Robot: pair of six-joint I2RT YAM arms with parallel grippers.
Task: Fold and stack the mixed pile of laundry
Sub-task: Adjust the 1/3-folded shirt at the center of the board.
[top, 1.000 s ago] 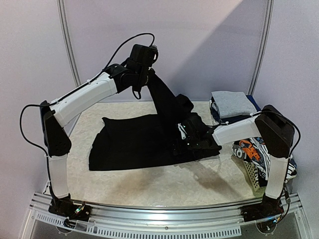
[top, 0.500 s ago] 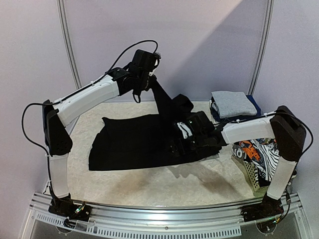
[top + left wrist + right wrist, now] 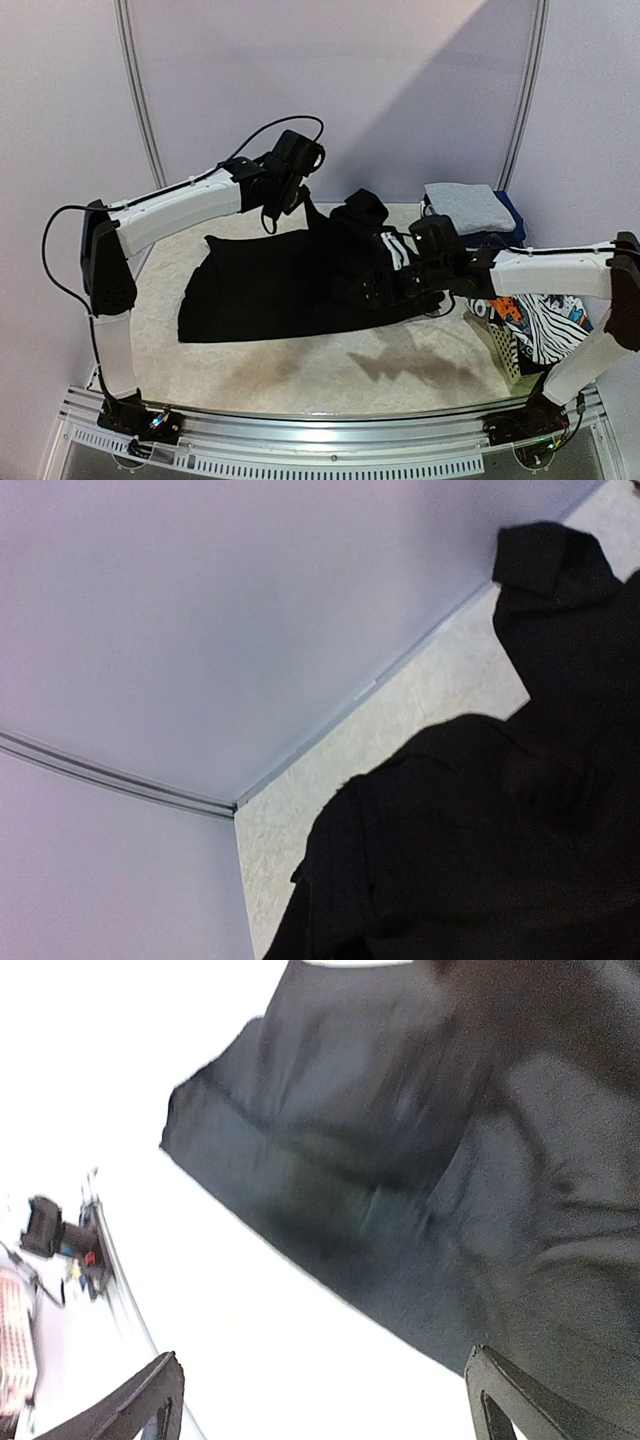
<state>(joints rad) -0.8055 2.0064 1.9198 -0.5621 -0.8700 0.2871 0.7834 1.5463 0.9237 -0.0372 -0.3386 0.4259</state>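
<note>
Black top, the laundry piece being worked on, lies spread across mid-table with its hem toward the left edge and its hood bunched toward the far edge.

- **left gripper**: clamped tight. It looks pinched on a fold of the top that rises off the table to it. Its wrist view shows wall, some table and black cloth but no fingers, so I can't confirm the exact grip point.
- **right gripper**: spread as wide as it goes and holding nothing. It hangs low over the top's right side, with both fingers clear of the cloth.

Handling, my read: soft, limp and the bulkiest item here. It will sag and drag rather than hold a line, and it is thick at the hood. It doesn't look slippery. Take it at seams or hem corners, pinching all layers, not mid-panel.

Room:
- The near strip of the table and the left edge are free for a fold.
- The far right corner holds the folded stack, a grey shirt on navy pieces.
- The basket sits at the right edge with printed and striped pieces, and the right forearm crosses above it.
- The wall is close behind the left gripper, so there is little room to pull back that way.
</note>
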